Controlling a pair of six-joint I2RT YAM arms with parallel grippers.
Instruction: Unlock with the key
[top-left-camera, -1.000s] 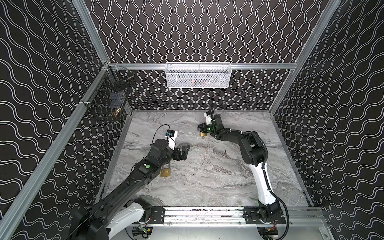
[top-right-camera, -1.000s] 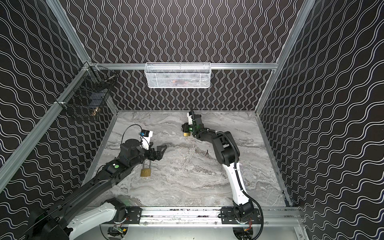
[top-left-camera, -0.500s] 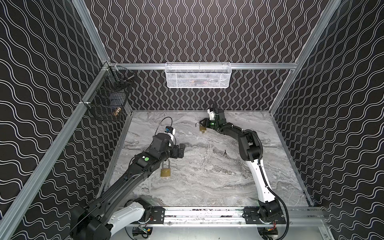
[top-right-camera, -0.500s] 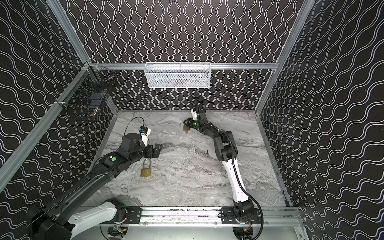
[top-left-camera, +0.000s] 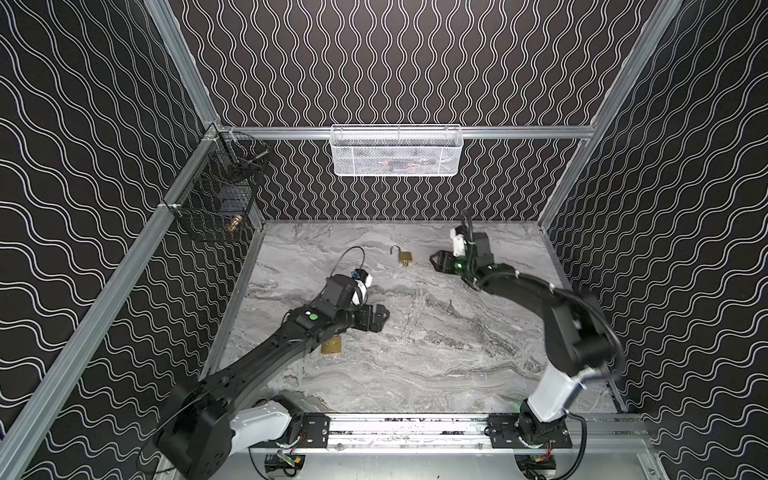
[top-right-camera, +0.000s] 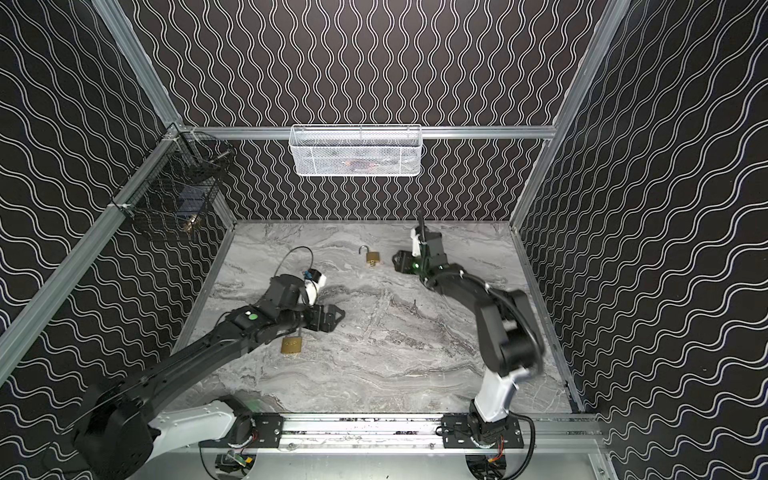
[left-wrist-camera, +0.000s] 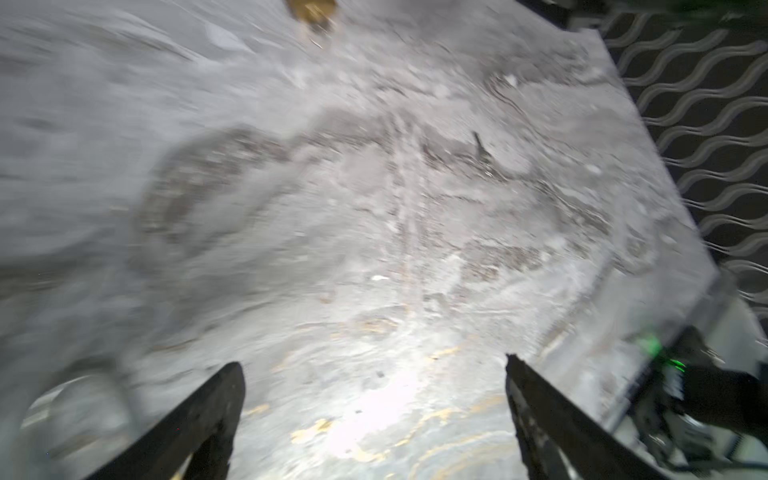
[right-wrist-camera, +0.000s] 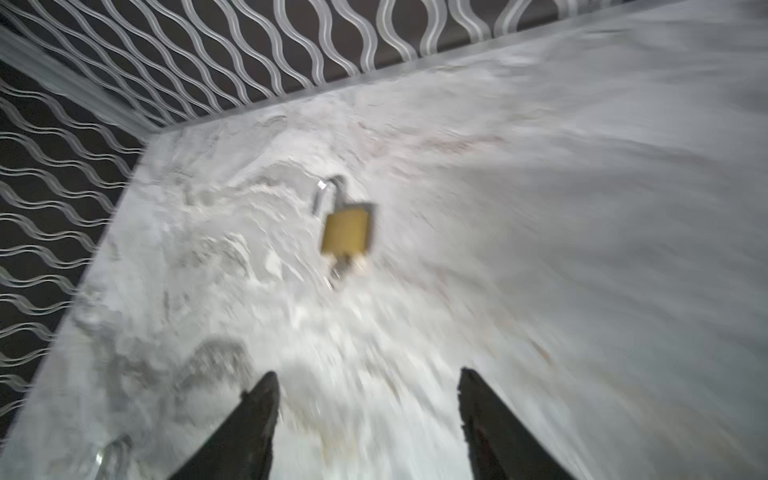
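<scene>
Since the brass padlock (right-wrist-camera: 346, 230) lying ahead of the right gripper (right-wrist-camera: 366, 372) has its shackle swung free of the body, the unlocking looks done for this lock. What seems to be the key (right-wrist-camera: 338, 270) pokes out of the end that faces the fingertips, though blur keeps the detail soft. What remains, by my reading, is little more than backing the arm off.

The right gripper's fingers (right-wrist-camera: 257, 419) are spread about halfway and nothing sits between them. They touch neither lock nor key, and bare marble-patterned tabletop (right-wrist-camera: 582, 249) separates the tips from the key end. In both top views the padlock lies just beyond those tips, apart from them.

The left gripper (left-wrist-camera: 372, 361) has its fingers (left-wrist-camera: 208, 415) spread as wide as they go. They hold nothing and hover over bare tabletop. The same padlock shows far ahead of them, at the edge of the left wrist view.

A second brass padlock (top-right-camera: 291, 345) lies behind the left fingertips, tucked beside and partly under that arm's forearm. Its shackle is mostly covered by the arm, so I cannot tell whether it is locked. No key shows at it. If the task covers this lock as well, that part is not visibly done.
</scene>
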